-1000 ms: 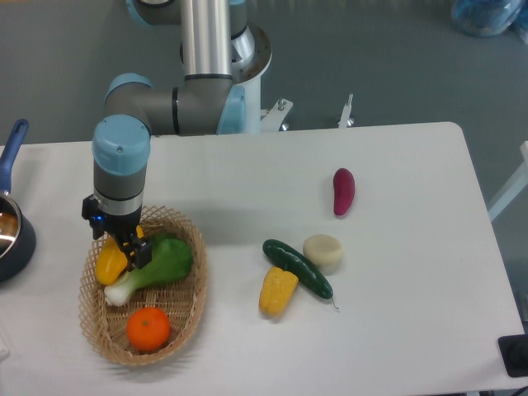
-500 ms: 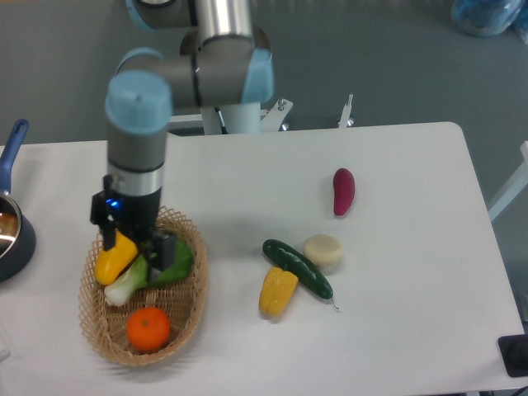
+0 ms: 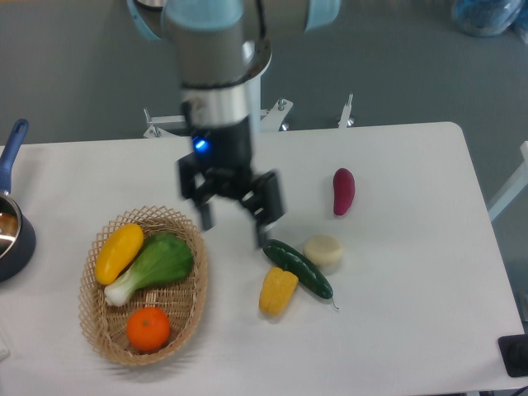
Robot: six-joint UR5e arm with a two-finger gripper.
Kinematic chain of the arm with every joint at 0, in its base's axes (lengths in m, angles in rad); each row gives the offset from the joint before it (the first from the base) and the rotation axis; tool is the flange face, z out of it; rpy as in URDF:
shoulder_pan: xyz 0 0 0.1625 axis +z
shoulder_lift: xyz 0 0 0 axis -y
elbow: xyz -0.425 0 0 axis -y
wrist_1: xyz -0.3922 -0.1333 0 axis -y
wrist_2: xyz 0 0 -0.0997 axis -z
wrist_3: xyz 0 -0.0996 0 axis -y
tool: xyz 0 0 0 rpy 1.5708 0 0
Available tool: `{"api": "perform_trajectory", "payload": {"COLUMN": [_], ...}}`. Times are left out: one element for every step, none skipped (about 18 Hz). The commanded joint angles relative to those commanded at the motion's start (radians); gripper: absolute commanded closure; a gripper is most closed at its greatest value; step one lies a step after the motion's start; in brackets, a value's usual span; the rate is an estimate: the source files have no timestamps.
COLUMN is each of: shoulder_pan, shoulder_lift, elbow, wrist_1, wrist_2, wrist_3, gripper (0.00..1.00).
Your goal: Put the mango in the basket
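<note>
White tabletop against a grey floor. Lying inside the wicker basket at its upper left: the mango, touching the leafy green vegetable, with the orange below. Well to the right of the mango and clear of the basket: the claw, fingers spread apart, holding nothing, blurred. Further right: cucumber, corn piece, pale round item, purple sweet potato. At the left edge: blue-handled pot.

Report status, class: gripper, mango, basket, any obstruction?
Gripper open, empty, above the table right of the basket. Mango lying in basket beside bok choy and orange. Nothing in the way.
</note>
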Motion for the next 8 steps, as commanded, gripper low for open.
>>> {"api": "perform_trajectory", "payload": {"shoulder_pan": [0.034,0.057,0.069,0.084,0.094,0.098,0.098,0.098], "shoulder_lift": [0.012,0.022,0.029,0.037,0.042,0.042,0.042,0.042], "elbow": [-0.002,-0.002,0.000,-0.002,-0.003,-0.005,-0.006,-0.006], "wrist_1": [-0.028,-0.048,-0.052,-0.052,-0.056,-0.056,-0.056,-0.056], "wrist_2": [-0.015,-0.028,-0.032,-0.034,-0.039,-0.042,-0.042,-0.042], "wrist_3": [0.049,0.089,0.115,0.125,0.126,0.126,0.126,0.126], "gripper": [0.00,0.00,0.00,0.00,0.00,0.00,0.00,0.00]}}
